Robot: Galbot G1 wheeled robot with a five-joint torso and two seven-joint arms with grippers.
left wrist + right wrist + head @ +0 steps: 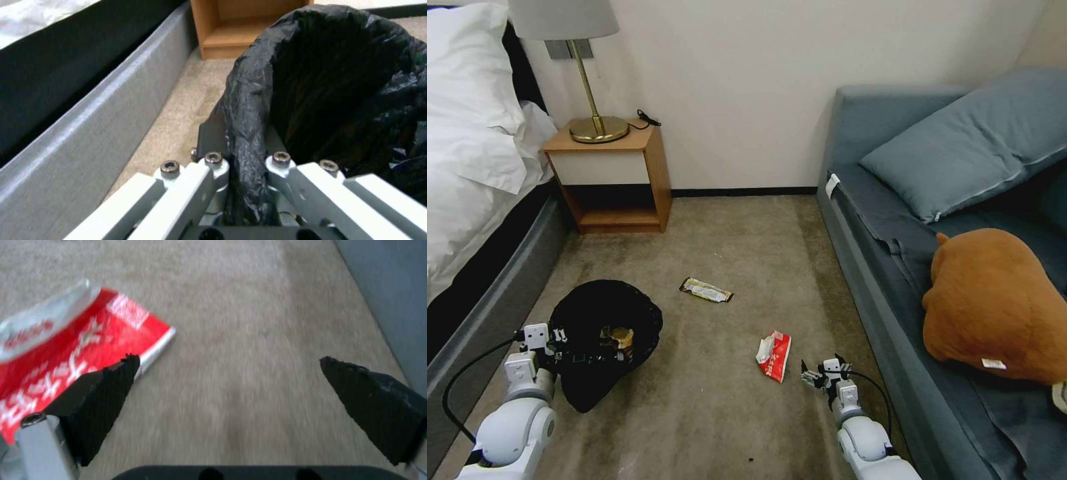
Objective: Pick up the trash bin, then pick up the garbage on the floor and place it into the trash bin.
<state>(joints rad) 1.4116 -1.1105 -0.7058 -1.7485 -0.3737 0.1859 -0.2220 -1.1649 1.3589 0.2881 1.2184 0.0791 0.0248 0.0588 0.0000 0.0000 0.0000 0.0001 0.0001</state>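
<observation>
The right end effector hangs low over the carpet with its jaws spread wide and empty, just beside the red-white packet. To take the packet cleanly, I judge it should centre over it and press down before closing, since the thing lies flat. The left end effector is clamped on the rim of the trash bin, holding it tilted beside the bed; crumpled brown paper already lies inside. A pale yellow snack wrapper lies farther off on the carpet.
</observation>
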